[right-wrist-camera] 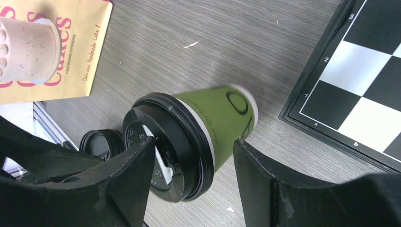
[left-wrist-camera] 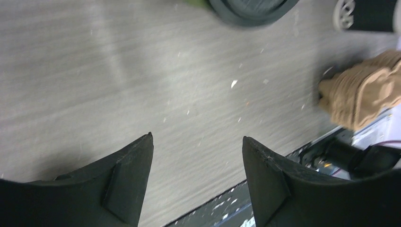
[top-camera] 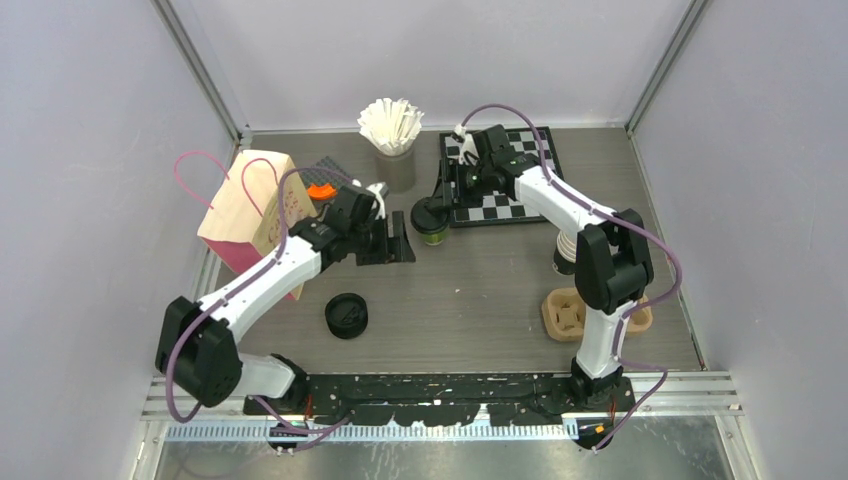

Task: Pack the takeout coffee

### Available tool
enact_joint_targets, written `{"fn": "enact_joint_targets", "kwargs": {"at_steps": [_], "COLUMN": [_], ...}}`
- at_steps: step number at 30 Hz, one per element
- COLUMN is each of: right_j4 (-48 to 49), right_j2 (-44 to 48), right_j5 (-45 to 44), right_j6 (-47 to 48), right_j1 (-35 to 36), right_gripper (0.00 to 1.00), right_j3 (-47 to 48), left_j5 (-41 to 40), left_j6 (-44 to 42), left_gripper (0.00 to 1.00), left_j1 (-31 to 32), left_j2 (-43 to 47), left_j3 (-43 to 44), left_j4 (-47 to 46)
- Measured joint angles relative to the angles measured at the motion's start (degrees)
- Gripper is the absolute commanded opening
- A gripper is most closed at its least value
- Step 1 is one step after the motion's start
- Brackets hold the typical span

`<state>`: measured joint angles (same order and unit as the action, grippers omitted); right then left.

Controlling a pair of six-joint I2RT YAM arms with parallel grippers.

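Note:
One takeout coffee cup (top-camera: 432, 222), olive-green with a black lid, stands upright on the table just left of the chessboard. In the right wrist view the cup (right-wrist-camera: 222, 118) lies between and below my open right gripper (right-wrist-camera: 194, 141), whose left fingertip overlaps the lid; the fingers do not touch the cup. My right gripper (top-camera: 445, 192) hangs just behind and above the cup. My left gripper (top-camera: 398, 240) is open and empty, just left of the cup. The left gripper (left-wrist-camera: 197, 137) shows only bare table between its fingers, with the cup's lid edge (left-wrist-camera: 250, 7) at the top.
A cream paper bag (top-camera: 250, 205) with pink handles stands at the left. A loose black lid (top-camera: 346, 315) lies in front. A brown pulp carrier (top-camera: 575, 312) sits at the right, a dark cup-like thing (top-camera: 565, 255) half hidden behind my right arm. A chessboard (top-camera: 510, 195) and a stirrer holder (top-camera: 392, 140) are at the back.

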<state>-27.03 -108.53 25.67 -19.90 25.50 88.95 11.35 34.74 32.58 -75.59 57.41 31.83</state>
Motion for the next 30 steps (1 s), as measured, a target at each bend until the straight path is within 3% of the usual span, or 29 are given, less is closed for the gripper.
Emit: {"fn": "enact_joint_targets", "kwargs": {"at_steps": [10, 15, 21, 30], "right_j4": [0.3, 0.5, 0.3, -1.6], "right_j2": [-4.2, -4.9, -5.2, -4.9], "right_j5": [3.0, 3.4, 3.4, 1.6], "right_j6": [0.0, 0.2, 0.3, 0.6], "right_j1": [0.0, 0.0, 0.0, 0.0], "right_gripper": [0.65, 0.65, 0.77, 0.77], "right_j3": [0.1, 0.9, 2.1, 3.8], "left_j5": [0.9, -0.1, -0.9, 0.3], "left_j6": [4.0, 4.0, 3.7, 2.0], "left_gripper": [0.63, 0.61, 0.6, 0.59], "left_j1": [-4.2, -6.1, -7.8, -8.2], "left_j2": [-9.2, -14.3, -17.7, -20.1], "left_j3": [4.5, 6.4, 9.5, 12.9], "left_j4": [-13.1, -14.3, -14.5, -14.4]}}
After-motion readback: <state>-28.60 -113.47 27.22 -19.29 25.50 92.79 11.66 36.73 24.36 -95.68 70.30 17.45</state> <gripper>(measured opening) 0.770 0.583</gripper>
